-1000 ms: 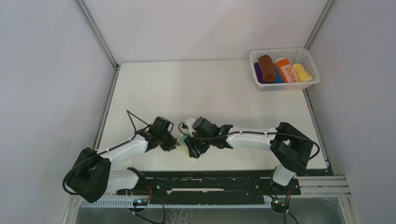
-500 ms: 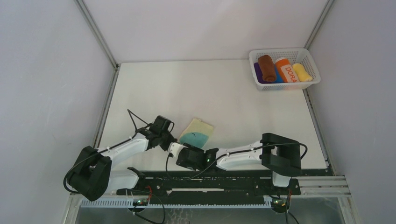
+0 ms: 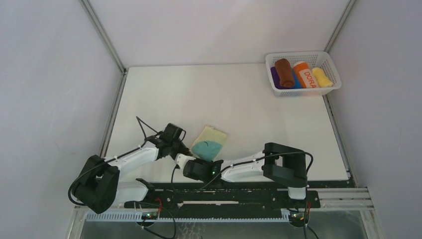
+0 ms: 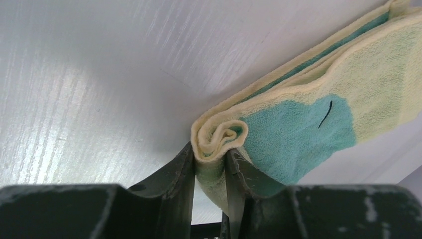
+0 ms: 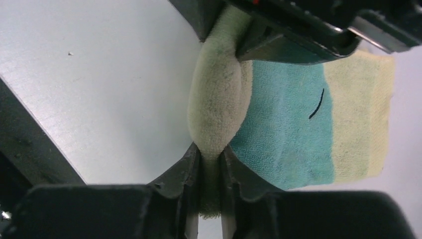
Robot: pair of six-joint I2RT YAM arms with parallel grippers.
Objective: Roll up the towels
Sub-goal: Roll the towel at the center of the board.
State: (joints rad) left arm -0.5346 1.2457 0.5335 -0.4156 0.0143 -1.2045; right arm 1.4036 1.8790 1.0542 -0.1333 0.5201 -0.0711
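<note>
The teal towel (image 3: 211, 143) with its pale cream side lies flat near the table's front, its near-left edge curled into a thin roll (image 4: 219, 137). My left gripper (image 4: 211, 158) is shut on one end of that roll, and the spiral shows between its fingers. At the other end my right gripper (image 5: 211, 160) is shut on the same cream roll (image 5: 216, 107). In the top view both grippers, left (image 3: 183, 148) and right (image 3: 191, 158), meet at the towel's near-left corner. The rust-brown towel (image 3: 284, 72) lies rolled in the basket.
A white mesh basket (image 3: 304, 91) stands at the far right corner, holding purple, blue and yellow rolls and an orange roll lettered "DORA" (image 3: 306, 74). The right arm (image 3: 249, 168) lies low along the table's front edge.
The right arm swung back from over the towel to the front edge, and its gripper closed on the roll's near end. The towel now shows uncovered. The left arm barely moved.
</note>
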